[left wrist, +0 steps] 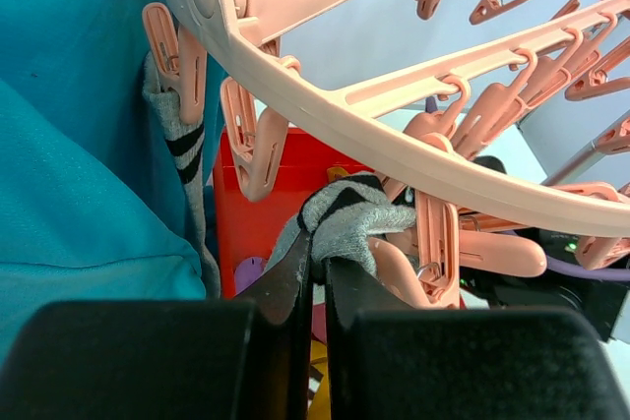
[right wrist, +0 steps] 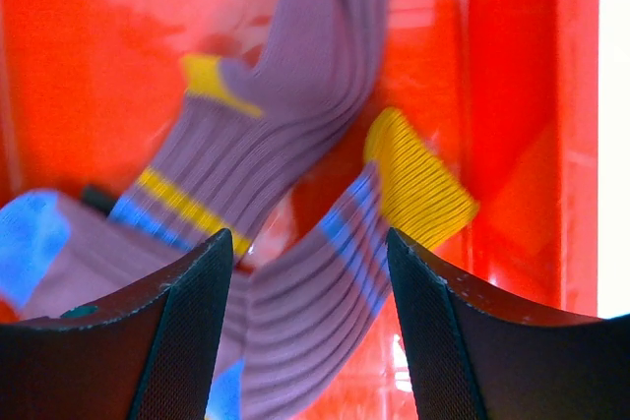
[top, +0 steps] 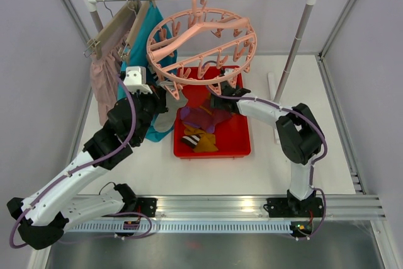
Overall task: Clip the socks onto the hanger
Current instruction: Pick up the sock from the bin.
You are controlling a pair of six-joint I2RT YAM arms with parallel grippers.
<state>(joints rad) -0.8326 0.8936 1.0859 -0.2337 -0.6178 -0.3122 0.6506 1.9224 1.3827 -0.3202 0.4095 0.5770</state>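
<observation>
The left gripper (left wrist: 317,265) is pinching a grey striped sock (left wrist: 346,215) just under the hanger (left wrist: 394,140), beside a clip (left wrist: 438,243); its wrist view and the top view are showing that. The right gripper (right wrist: 307,243) is hanging spread over purple socks (right wrist: 285,115) in the red tray (right wrist: 512,95). Open table (top: 337,111) is lying right of the tray.

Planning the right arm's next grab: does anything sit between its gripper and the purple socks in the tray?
Nothing visible does. The open right gripper faces the purple socks in the red tray, with no other item between them.
</observation>
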